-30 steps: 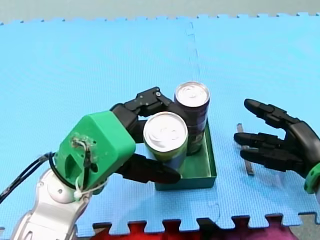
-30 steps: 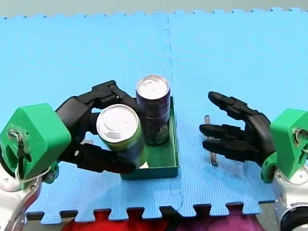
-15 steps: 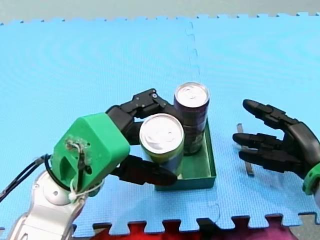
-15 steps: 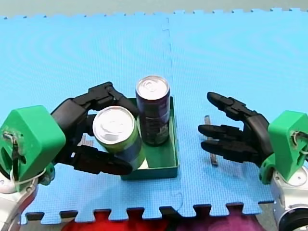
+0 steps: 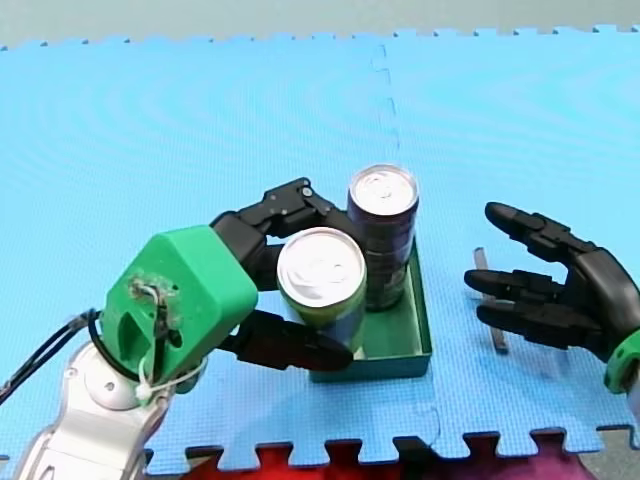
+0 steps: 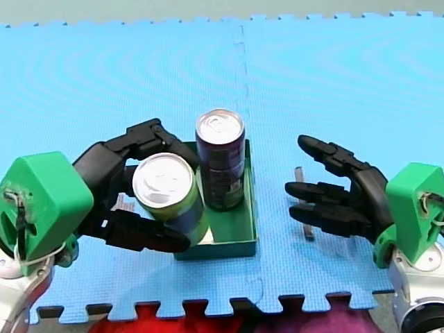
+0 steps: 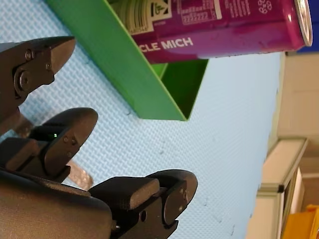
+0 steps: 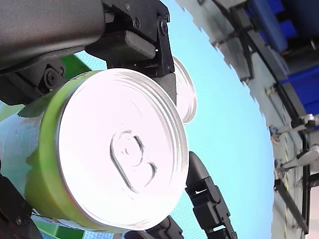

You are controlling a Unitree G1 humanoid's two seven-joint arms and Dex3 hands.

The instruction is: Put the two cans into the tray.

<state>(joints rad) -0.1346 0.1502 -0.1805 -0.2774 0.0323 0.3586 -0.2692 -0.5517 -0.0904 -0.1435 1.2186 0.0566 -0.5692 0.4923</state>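
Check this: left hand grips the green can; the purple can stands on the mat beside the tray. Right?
No. The first head view shows the purple can inside the tray. The left hand does grip the green can; the right hand, open, is right of the tray.

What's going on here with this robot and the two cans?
The robot's left hand grips a lime-green aluminium drink can at the near left corner of a shallow green rectangular tray; whether the can's base touches the tray floor is hidden. A dark purple drink can already stands upright inside the tray, at its far end. The right hand holds nothing and hovers over the blue foam mat just right of the tray.
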